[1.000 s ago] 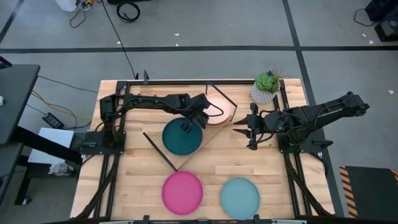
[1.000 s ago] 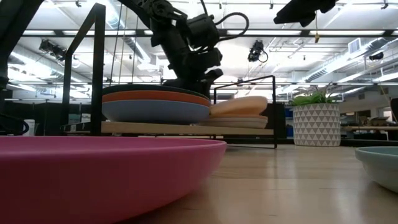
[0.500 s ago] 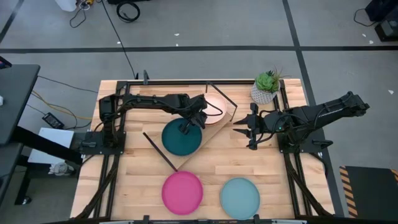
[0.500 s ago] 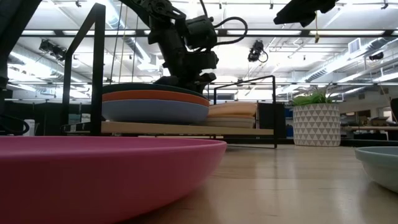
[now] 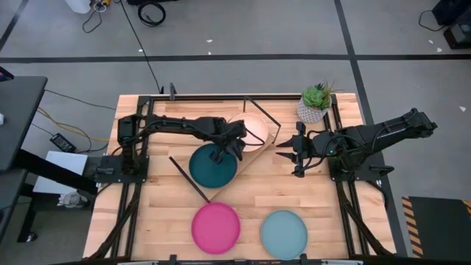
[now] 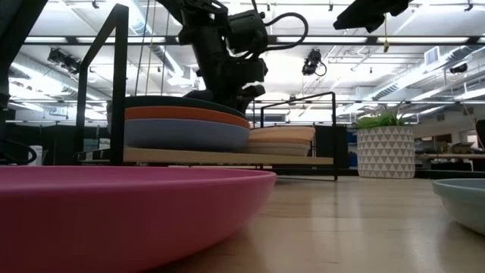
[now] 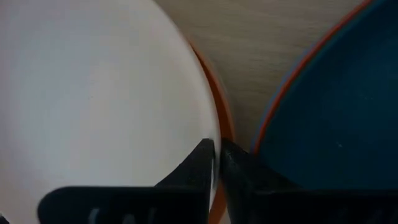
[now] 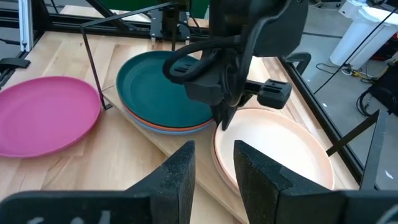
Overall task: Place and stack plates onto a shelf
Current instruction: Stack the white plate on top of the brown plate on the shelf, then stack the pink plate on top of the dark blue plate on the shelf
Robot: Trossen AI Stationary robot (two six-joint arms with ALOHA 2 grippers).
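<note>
The shelf (image 5: 244, 163) lies slantwise mid-table and carries two stacks. A dark teal plate (image 5: 213, 165) tops an orange plate (image 6: 186, 115) and a blue plate (image 6: 186, 135). Beside it a cream plate (image 5: 256, 129) lies flat on tan plates (image 6: 280, 144). My left gripper (image 5: 234, 141) stands over the gap between the stacks, shut on the cream plate's rim. My right gripper (image 5: 284, 152) hovers open to the shelf's right, touching nothing. A magenta plate (image 5: 215, 227) and a light blue plate (image 5: 283, 233) lie flat near the table's near edge. My left gripper pinches the cream plate's rim (image 7: 211, 124) on the side facing the teal stack, one finger (image 7: 199, 158) inside the rim and one outside. The fingers come from above, pointing down. The plate lies flat on the stack beneath it.
A small potted plant (image 5: 315, 103) stands by the table's far right corner, just beyond the right gripper. The shelf's black frame ends (image 5: 190, 179) rise at both ends of the board. Bare wood shows between the shelf and the two loose plates.
The cream plate, held tilted with its far side raised a second ago, has come down flat onto the tan plates. My left gripper has moved a little sideways. The teal stack has slid slightly toward the table's left.
</note>
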